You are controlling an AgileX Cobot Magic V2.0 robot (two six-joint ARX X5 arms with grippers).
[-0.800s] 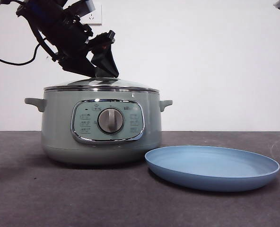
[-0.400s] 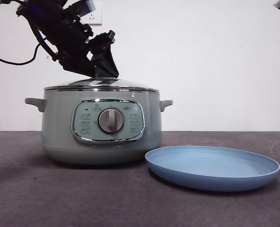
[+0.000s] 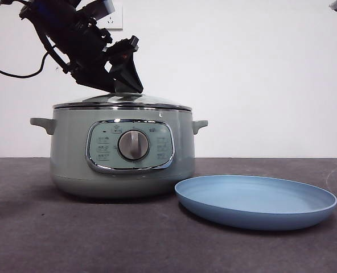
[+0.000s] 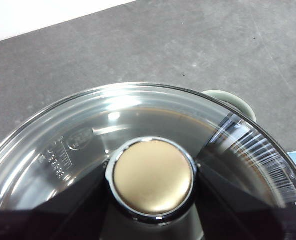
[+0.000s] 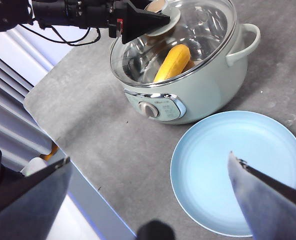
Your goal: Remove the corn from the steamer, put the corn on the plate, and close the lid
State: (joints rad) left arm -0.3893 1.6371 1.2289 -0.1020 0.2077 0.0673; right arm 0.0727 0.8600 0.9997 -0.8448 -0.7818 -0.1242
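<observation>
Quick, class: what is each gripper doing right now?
Left gripper: jaws on either side of the lid knob; grip cannot be told.
Right gripper: open, empty, above the plate.

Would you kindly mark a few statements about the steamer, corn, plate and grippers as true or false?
1. The lid sits on the steamer. True.
2. The corn lies on the plate. False: it is inside the steamer, and the plate is bare.
3. The left gripper is at the lid's knob. True.
4. The right gripper holds the corn. False: it hangs open above the plate.
</observation>
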